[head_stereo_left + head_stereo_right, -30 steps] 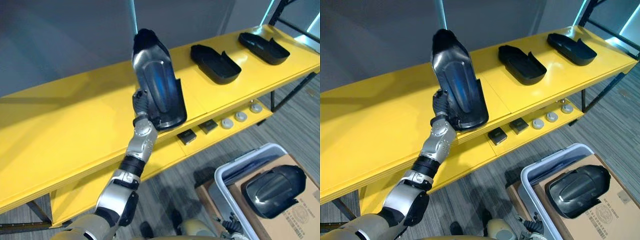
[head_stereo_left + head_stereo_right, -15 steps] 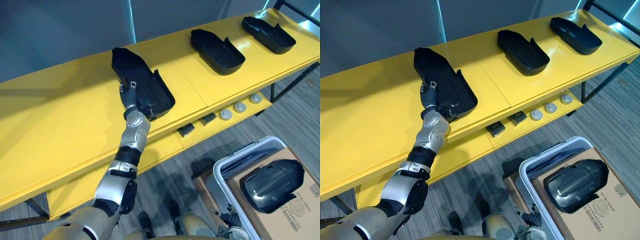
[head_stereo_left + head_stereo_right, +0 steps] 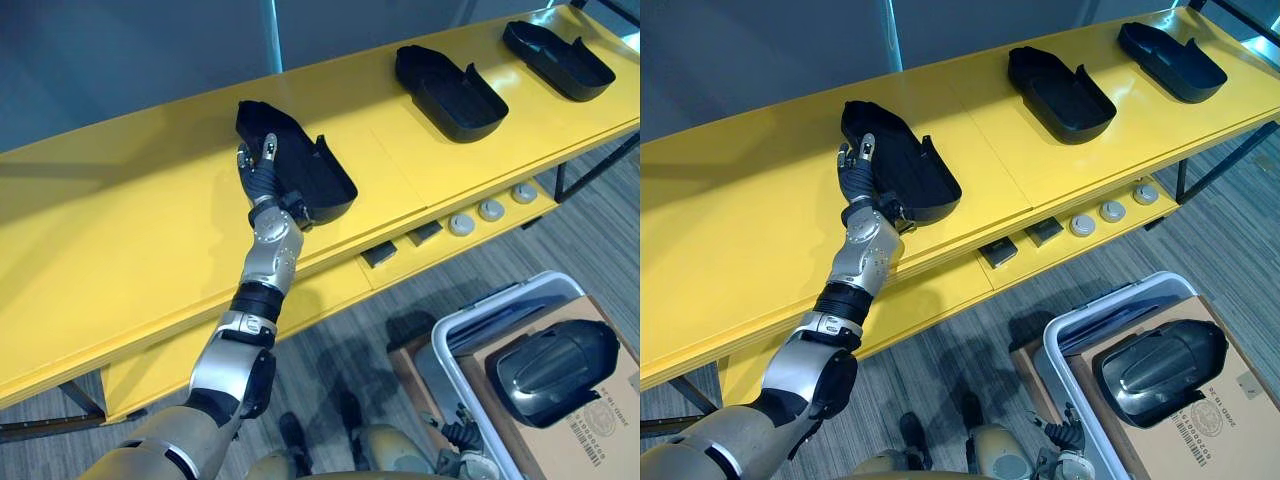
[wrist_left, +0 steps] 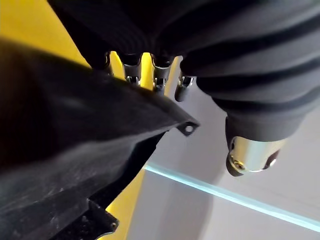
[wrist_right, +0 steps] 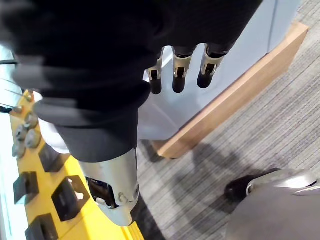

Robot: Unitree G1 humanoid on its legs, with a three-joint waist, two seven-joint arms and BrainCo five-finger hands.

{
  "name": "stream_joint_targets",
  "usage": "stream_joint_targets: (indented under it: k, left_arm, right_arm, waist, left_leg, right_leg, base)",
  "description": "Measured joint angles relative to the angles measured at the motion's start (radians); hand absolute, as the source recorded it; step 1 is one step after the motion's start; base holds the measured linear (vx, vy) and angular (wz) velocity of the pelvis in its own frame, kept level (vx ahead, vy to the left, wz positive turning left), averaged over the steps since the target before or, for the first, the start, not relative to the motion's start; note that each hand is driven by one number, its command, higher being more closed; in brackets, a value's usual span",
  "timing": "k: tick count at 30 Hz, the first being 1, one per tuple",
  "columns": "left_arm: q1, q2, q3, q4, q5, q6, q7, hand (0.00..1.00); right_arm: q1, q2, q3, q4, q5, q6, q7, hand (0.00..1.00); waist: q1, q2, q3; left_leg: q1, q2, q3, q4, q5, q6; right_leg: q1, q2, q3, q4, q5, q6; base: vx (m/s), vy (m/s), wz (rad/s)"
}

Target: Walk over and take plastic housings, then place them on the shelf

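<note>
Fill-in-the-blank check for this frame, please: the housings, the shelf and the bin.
The yellow shelf carries ___ black housings on top. The left hand touches a housing, the ___ in that row. A fourth housing lies on a ___ box in the grey bin.
Missing words: three; leftmost; cardboard.

Head stereo pair: high up, facing steeply down over the yellow shelf [image 3: 130,250], which runs lower left to upper right; grey bin [image 3: 500,302] at lower right. Both eyes share this scene, offset slightly sideways. Left wrist camera: very near, looking along the left hand [image 4: 161,75] past the black housing [image 4: 65,130] toward a grey wall [image 4: 200,200]. Right wrist camera: looking along the right hand [image 5: 179,70], down at carpet [image 5: 240,150].
</note>
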Motion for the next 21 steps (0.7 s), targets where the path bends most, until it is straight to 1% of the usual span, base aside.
stream_joint_targets:
  k: [4,8,9,10,11,12,14,17,18,19,20,21]
  left_arm:
    - [0.0,0.0,0.0,0.0,0.012,0.001,0.003,0.0]
    - [-0.004,0.0,-0.004,-0.021,0.067,0.011,0.025,0.0]
    - [0.001,0.002,-0.019,-0.073,0.101,0.021,0.036,0.0]
    - [0.029,0.019,-0.068,-0.184,0.135,0.024,0.041,0.0]
    - [0.046,0.028,-0.09,-0.243,0.163,0.024,0.042,0.0]
    - [0.084,0.042,-0.13,-0.367,0.228,0.021,0.041,0.0]
    - [0.176,0.046,-0.19,-0.553,0.317,0.01,0.039,0.0]
    - [0.338,0.03,-0.243,-0.701,0.419,0.006,0.019,0.0]
    - [0.368,0.028,-0.25,-0.718,0.441,0.006,0.015,0.0]
    - [0.419,0.027,-0.266,-0.742,0.473,0.007,0.006,1.0]
    - [0.464,0.027,-0.283,-0.76,0.51,0.007,-0.007,1.0]
    - [0.483,0.028,-0.292,-0.766,0.525,0.007,-0.01,1.0]
  right_arm:
    - [-0.001,-0.008,0.002,0.0,0.005,-0.001,0.001,0.0]
    - [-0.001,-0.018,0.016,0.0,0.007,-0.003,0.001,0.0]
    - [-0.001,-0.019,0.018,0.0,0.008,-0.005,0.001,0.0]
    - [0.0,-0.019,0.018,0.001,0.008,-0.006,0.001,0.0]
    - [0.0,-0.021,0.017,0.002,0.008,-0.007,0.002,0.0]
    - [0.003,-0.026,0.015,0.004,0.011,-0.011,0.002,0.0]
    - [0.003,-0.028,-0.001,0.015,0.02,-0.014,0.004,0.0]
    - [0.004,-0.025,-0.027,0.04,0.02,-0.015,0.005,0.0]
    - [0.004,-0.025,-0.031,0.046,0.02,-0.016,0.005,0.0]
    - [0.003,-0.021,-0.042,0.058,0.02,-0.015,0.005,0.0]
    - [0.004,-0.017,-0.052,0.064,0.02,-0.014,0.005,0.0]
    - [0.003,-0.018,-0.052,0.067,0.02,-0.014,0.006,0.0]
  waist:
    - [0.0,0.007,0.003]
    - [0.001,0.011,0.005]
    - [0.006,0.015,0.007]
    - [0.01,0.021,0.011]
    - [0.013,0.023,0.013]
    - [0.025,0.029,0.015]
    - [0.031,0.039,0.018]
    - [0.055,0.042,0.018]
    - [0.055,0.043,0.018]
    - [0.057,0.043,0.018]
    - [0.058,0.043,0.018]
    - [0.06,0.043,0.018]
  left_leg:
    - [0.013,-0.002,0.0,-0.014,0.01,0.004]
    - [0.013,-0.002,-0.006,-0.016,0.016,0.005]
    - [0.013,-0.003,-0.011,-0.016,0.019,0.006]
    - [0.013,-0.003,-0.016,-0.016,0.021,0.005]
    - [0.015,-0.003,-0.017,-0.016,0.021,0.005]
    - [0.016,-0.003,-0.021,-0.016,0.022,0.004]
    - [0.016,-0.003,-0.04,-0.017,0.026,0.0]
    - [0.03,-0.002,-0.048,-0.032,0.029,-0.004]
    - [0.031,-0.002,-0.051,-0.038,0.031,-0.007]
    - [0.031,-0.003,-0.06,-0.045,0.038,-0.007]
    - [0.034,-0.004,-0.067,-0.051,0.043,-0.006]
    - [0.035,-0.004,-0.068,-0.051,0.044,-0.005]
  right_leg:
    - [0.013,0.0,0.0,-0.014,0.009,0.001]
    - [0.019,0.0,-0.004,-0.024,0.018,-0.001]
    - [0.021,0.0,-0.009,-0.024,0.018,-0.001]
    - [0.023,-0.001,-0.014,-0.024,0.018,-0.001]
    - [0.025,-0.001,-0.014,-0.024,0.018,-0.001]
    - [0.028,0.0,-0.018,-0.025,0.018,-0.001]
    - [0.037,-0.001,-0.035,-0.03,0.018,-0.001]
    - [0.053,0.002,-0.041,-0.043,0.021,-0.006]
    - [0.054,0.001,-0.047,-0.044,0.021,-0.006]
    - [0.057,0.001,-0.057,-0.049,0.021,-0.007]
    - [0.065,0.001,-0.065,-0.058,0.024,-0.008]
    - [0.066,0.001,-0.065,-0.058,0.024,-0.008]
  base:
    - [0.0,0.0,0.0]
    - [-0.01,-0.005,0.03]
    - [-0.02,-0.01,0.11]
    - [-0.02,-0.01,0.1]
    - [-0.02,-0.012,0.09]
    - [-0.01,-0.01,0.1]
    - [-0.01,-0.02,0.22]
    - [-0.01,-0.016,0.09]
    - [-0.02,-0.01,0.16]
    - [-0.01,-0.007,0.25]
    - [-0.01,-0.005,0.2]
    - [-0.01,0.001,0.1]
